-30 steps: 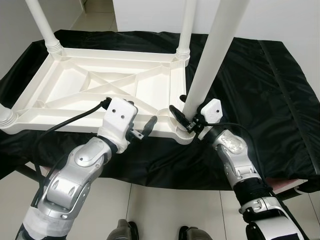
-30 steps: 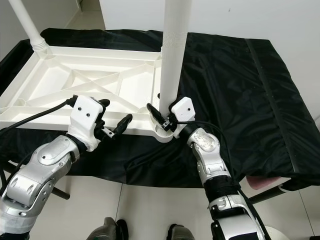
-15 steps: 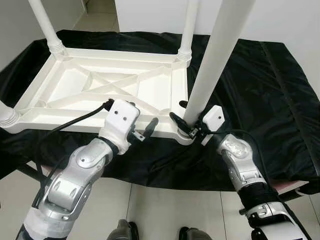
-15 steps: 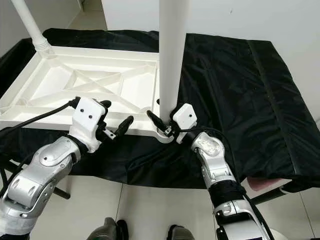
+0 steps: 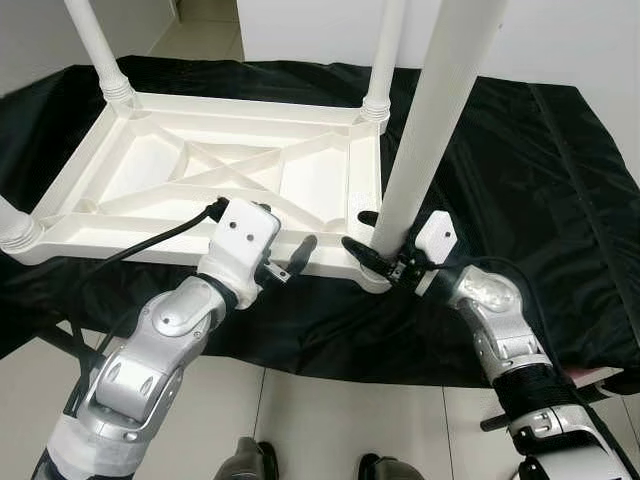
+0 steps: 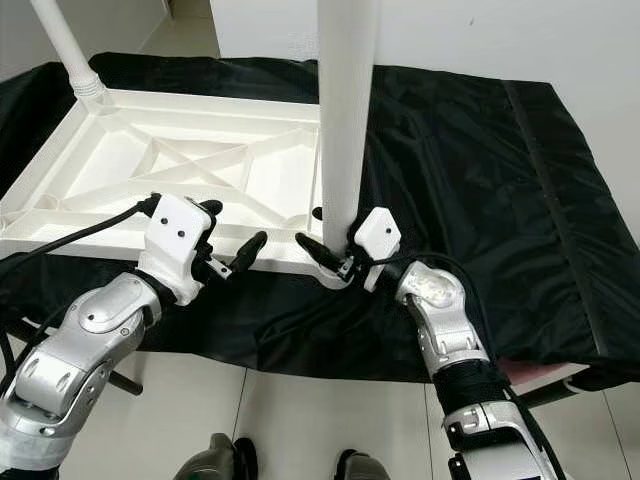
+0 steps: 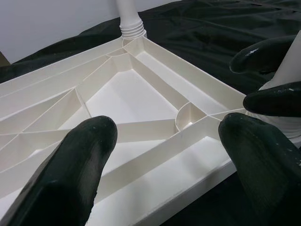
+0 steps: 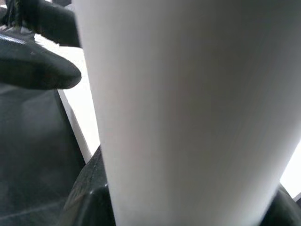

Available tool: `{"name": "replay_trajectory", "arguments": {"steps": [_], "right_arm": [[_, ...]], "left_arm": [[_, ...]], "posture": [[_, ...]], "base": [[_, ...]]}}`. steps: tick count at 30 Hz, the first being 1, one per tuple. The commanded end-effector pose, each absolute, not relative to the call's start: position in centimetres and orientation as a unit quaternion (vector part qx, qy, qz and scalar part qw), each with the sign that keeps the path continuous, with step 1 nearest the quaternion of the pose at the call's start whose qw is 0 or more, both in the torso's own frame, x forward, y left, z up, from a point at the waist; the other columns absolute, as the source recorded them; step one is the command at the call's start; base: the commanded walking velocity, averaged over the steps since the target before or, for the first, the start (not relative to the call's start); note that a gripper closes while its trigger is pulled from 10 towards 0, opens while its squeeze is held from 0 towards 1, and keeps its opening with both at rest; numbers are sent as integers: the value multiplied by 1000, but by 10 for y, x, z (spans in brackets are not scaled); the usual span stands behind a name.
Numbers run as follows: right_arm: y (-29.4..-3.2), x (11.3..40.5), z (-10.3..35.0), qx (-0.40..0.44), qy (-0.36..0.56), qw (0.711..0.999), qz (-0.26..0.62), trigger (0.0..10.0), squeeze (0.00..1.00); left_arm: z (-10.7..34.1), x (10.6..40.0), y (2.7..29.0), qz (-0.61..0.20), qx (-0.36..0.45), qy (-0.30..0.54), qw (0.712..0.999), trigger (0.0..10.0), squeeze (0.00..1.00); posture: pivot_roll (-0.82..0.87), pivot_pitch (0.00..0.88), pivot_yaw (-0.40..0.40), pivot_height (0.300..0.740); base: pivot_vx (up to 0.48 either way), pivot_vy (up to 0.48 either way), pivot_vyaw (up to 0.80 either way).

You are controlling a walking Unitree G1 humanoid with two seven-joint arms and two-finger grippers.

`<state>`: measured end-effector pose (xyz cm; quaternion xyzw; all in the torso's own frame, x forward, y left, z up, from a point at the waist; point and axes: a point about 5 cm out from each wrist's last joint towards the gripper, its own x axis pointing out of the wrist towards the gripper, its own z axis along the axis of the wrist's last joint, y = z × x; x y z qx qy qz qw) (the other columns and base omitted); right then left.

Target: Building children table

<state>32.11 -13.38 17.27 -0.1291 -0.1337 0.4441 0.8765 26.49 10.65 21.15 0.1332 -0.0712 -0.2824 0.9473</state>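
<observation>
A white plastic children's table (image 5: 200, 180) lies upside down on a black cloth. The near right table leg (image 5: 430, 120) stands in its corner socket. My right gripper (image 6: 322, 232) is shut on the foot of this leg, one black finger on each side. The leg's white shaft (image 8: 188, 103) is close up in the right wrist view, with fingers on both sides of it. My left gripper (image 7: 174, 155) is open. It hovers at the table's near edge, just left of that corner, with nothing between its fingers.
Three other legs stand in their corners: far left (image 5: 100, 50), far right (image 5: 383, 60) and near left (image 5: 10, 225). The black cloth (image 5: 540, 180) covers the work surface and hangs over its near edge. Below lies a pale tiled floor (image 5: 330, 420).
My right wrist has swung a little to the right around the leg's foot, and the leg stands slightly more upright. The left arm has held still.
</observation>
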Motion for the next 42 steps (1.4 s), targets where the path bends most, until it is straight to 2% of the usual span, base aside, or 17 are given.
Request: {"name": "replay_trajectory", "arguments": {"steps": [1, 3, 5, 11, 20, 28, 31, 35, 42], "right_arm": [[-140, 321, 136, -86, -34, 899, 428, 10000, 0], [-145, 334, 135, -88, -14, 930, 356, 10000, 0], [-148, 339, 135, -71, 0, 941, 331, 10000, 0], [-143, 338, 137, -3, 6, 943, 332, 10000, 0], [-138, 340, 133, 29, 29, 946, 322, 10000, 0], [-128, 335, 137, -7, -2, 945, 328, 10000, 0], [-121, 326, 138, -59, -41, 938, 338, 10000, 0], [-119, 319, 127, -106, -41, 931, 346, 10000, 0], [-120, 319, 124, -79, -22, 937, 340, 10000, 0]], "left_arm": [[212, 261, 104, -304, 140, -69, 940, 10000, 0], [213, 262, 104, -305, 141, -70, 939, 10000, 0], [214, 262, 105, -305, 143, -70, 939, 10000, 0], [214, 263, 106, -301, 145, -70, 940, 10000, 0], [215, 262, 106, -299, 143, -70, 941, 10000, 0], [215, 263, 107, -296, 143, -70, 942, 10000, 0], [215, 264, 108, -293, 142, -71, 943, 10000, 0], [216, 264, 108, -291, 141, -72, 944, 10000, 0], [216, 265, 109, -291, 142, -73, 943, 10000, 0]], "posture": [[-30, 164, 58, 740], [-29, 167, 59, 740], [-27, 169, 60, 740], [-27, 170, 61, 740], [-24, 181, 50, 740], [-25, 185, 49, 740], [-28, 186, 49, 740], [-29, 188, 50, 740], [-35, 187, 56, 740]], "base": [[0, 0, 0], [0, 0, 0], [0, 0, 0], [0, 0, 0], [0, 0, 0], [0, 0, 0], [0, 0, 0], [0, 0, 0], [0, 0, 0]]}}
